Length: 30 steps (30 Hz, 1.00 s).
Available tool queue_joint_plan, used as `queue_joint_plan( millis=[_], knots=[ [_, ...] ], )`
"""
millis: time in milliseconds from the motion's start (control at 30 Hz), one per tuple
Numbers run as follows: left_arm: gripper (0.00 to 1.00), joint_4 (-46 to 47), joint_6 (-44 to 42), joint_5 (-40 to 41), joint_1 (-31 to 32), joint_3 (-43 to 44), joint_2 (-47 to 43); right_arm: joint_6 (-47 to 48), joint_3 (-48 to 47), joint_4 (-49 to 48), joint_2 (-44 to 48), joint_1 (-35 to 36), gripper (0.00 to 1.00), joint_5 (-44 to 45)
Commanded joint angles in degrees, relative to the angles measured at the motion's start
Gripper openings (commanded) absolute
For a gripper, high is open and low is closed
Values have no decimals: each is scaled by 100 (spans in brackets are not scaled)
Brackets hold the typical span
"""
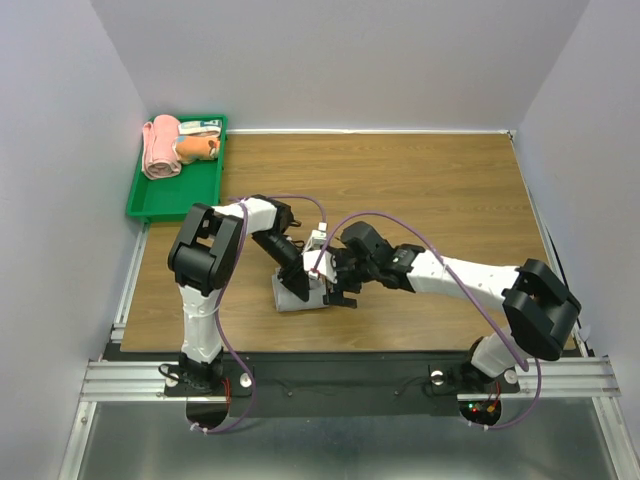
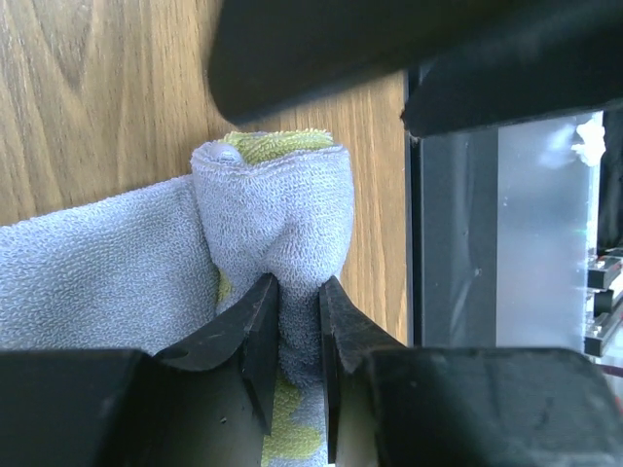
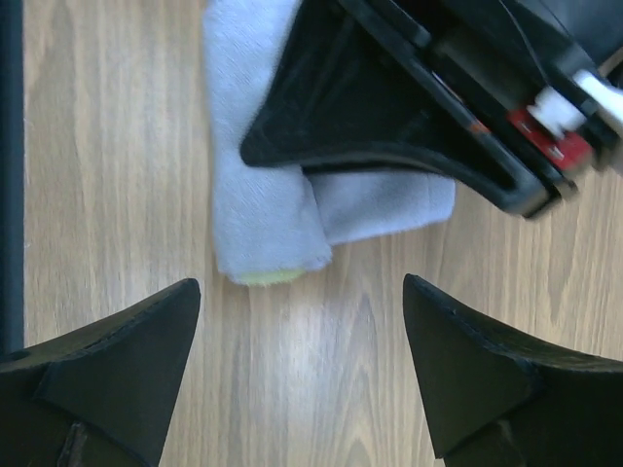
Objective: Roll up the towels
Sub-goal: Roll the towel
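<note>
The only print I can find is on a white-and-green packet (image 1: 203, 126) at the back of the green tray (image 1: 170, 202), and on a small red tag (image 3: 546, 138) on the left arm's wrist. Both are too small for me to read.

The yellow-green towel (image 2: 275, 219) lies on the wooden table (image 1: 430, 190), near the front edge and just ahead of the two arm bases. Its outer face is pale grey terry. The yellow-green side shows only at the end of the roll and in a strip under the fingers. One end is wound into a short, fat roll, and the remainder spreads flat on the wood beside it. From the right wrist camera, the roll's open end peeks out lime against the grey.

The left gripper (image 2: 299, 292) is clamped on the towel, its two fingers pinching the rolled part so the cloth bulges above them. The right gripper (image 3: 302, 282) hangs just beside the roll's end with its fingers spread wide. There is only bare table between them and they touch nothing.

The orange towel (image 1: 196, 149) sits in the tray at the far left corner of the table, well apart from both arms. It touches a pink towel roll (image 1: 159, 148), and I cannot tell from here whether the orange one is folded or bunched.
</note>
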<state>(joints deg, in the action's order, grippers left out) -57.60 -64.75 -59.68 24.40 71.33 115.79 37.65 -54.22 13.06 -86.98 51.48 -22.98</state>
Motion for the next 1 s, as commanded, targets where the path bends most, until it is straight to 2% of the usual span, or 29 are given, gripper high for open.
queue_joint_plan(
  millis=[0,200,367,533,767,900,967],
  knots=[
    [6,425,-415,897,-102,48,304,208,174,-672,67,195,89,-75],
    [8,417,-415,906,-111,56,348,445,754,-1445,-12,371,89,74],
    [8,425,-416,923,-129,92,374,682,860,-2104,-240,380,88,338],
    [8,434,-398,932,-138,118,383,674,772,-2238,-434,406,85,189],
    [10,399,-407,906,-138,171,348,770,895,-2220,-759,459,61,-127],
    [13,312,-424,827,-138,206,234,735,852,-2106,-882,450,37,-268],
    [19,294,-416,809,-138,215,173,639,834,-1984,-900,450,23,-294]
  ],
)
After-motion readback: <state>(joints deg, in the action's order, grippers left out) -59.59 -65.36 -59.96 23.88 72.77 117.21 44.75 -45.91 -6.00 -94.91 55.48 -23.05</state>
